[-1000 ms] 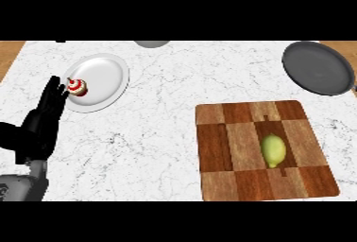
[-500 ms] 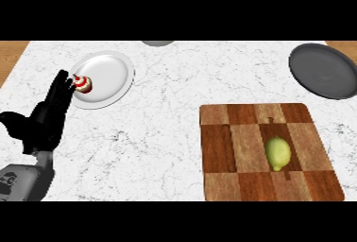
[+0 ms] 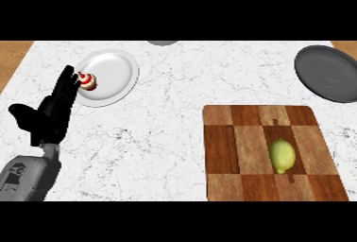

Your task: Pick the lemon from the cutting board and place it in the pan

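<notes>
The lemon (image 3: pixel 282 156) lies on the cutting board (image 3: pixel 230 142) at the lower right of the frame, on the board's right half and a little below its middle, long axis running up and down. Nothing touches it. The dark grey pan (image 3: pixel 327 73) sits at the upper right, cut off by the right edge, well apart from the board and holding nothing visible.

The left hand (image 3: pixel 49 113) stands at the left of the frame on its grey forearm, fingers straight and pointing up, thumb spread out to the left, holding nothing. Its fingertips overlap the left rim of a white plate (image 3: pixel 115 75) at the upper left, which carries a small red-and-white item (image 3: pixel 87 81). A grey round thing (image 3: pixel 162 42) shows partly at the top edge. The white marble worktop (image 3: pixel 174 94) bears all of these. The right hand is out of sight.
</notes>
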